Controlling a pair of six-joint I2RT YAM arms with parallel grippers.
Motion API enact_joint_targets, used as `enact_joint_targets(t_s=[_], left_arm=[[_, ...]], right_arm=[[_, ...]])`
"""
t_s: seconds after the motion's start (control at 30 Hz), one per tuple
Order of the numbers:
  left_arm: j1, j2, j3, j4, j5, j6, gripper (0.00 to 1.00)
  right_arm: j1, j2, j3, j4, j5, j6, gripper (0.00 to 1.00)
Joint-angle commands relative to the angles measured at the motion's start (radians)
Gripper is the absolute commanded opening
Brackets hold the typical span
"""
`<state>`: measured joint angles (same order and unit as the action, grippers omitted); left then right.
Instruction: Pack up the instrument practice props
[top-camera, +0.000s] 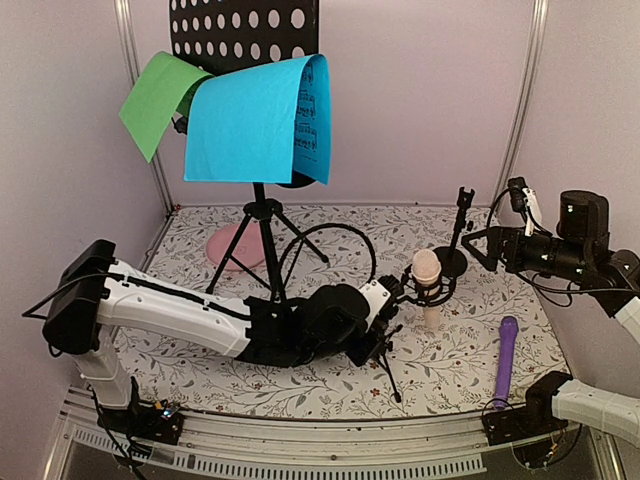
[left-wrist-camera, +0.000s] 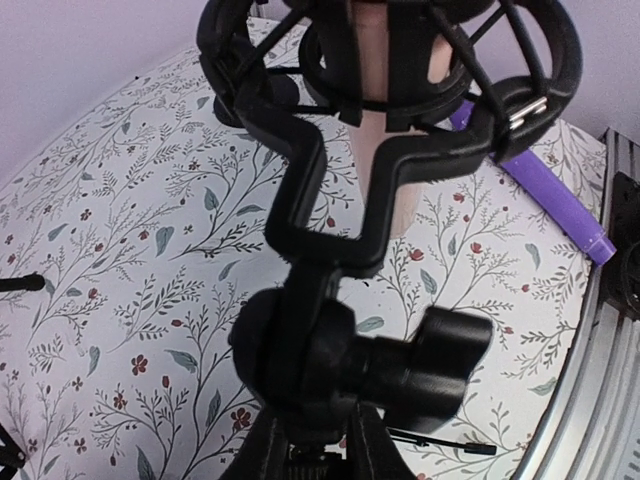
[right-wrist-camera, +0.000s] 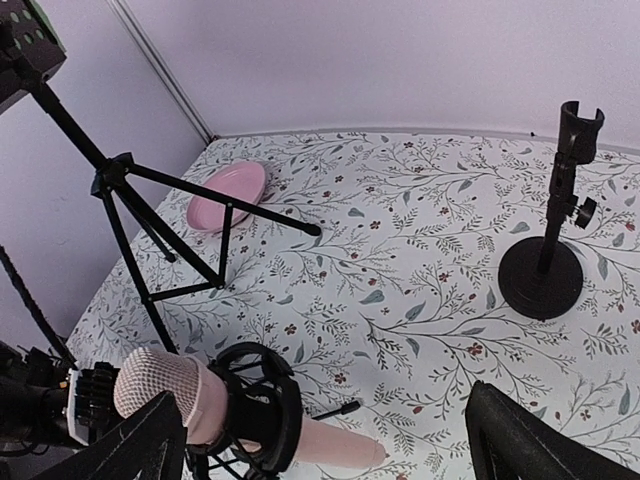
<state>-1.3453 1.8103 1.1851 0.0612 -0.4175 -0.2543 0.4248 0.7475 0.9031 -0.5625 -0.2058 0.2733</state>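
Floral table, left gripper tight around black support of beige microphone, right gripper wide open

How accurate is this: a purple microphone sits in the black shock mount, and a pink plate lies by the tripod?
One error: the shock mount holds the beige microphone, as the top external view shows; the purple microphone lies on the table. Rest holds.

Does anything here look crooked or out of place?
The green paper hangs tilted off the music rack's left edge; the blue paper curls forward. The purple microphone lies flat on the table, not in a stand.
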Motion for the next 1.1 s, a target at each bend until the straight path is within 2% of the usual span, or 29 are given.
enact_joint_targets(t_s=[0.0, 0.3, 0.5, 0.87, 1.07], left_arm=[[-0.014, 0.021, 0.082, 0.027, 0.055, 0.068, 0.0], [0.023, -0.006, 0.063, 0.024, 0.222, 0.166, 0.0], [0.037, 0.0, 0.068, -0.014, 0.219, 0.176, 0.0], [0.048, 0.001, 0.004, 0.021, 0.18, 0.192, 0.0], [0.058, -0.006, -0.053, 0.09, 0.203, 0.189, 0.0]], right_arm=[[0.003, -0.01, 0.046, -0.012, -0.118, -0.052, 0.99], [0.003, -0.003, 0.095, -0.047, -0.336, -0.117, 0.99], [0.003, -0.043, 0.063, -0.033, -0.481, -0.144, 1.0], [0.005, -0.094, -0.065, 0.002, -0.483, -0.144, 0.98], [0.019, -0.055, -0.081, 0.008, -0.477, -0.188, 0.98]])
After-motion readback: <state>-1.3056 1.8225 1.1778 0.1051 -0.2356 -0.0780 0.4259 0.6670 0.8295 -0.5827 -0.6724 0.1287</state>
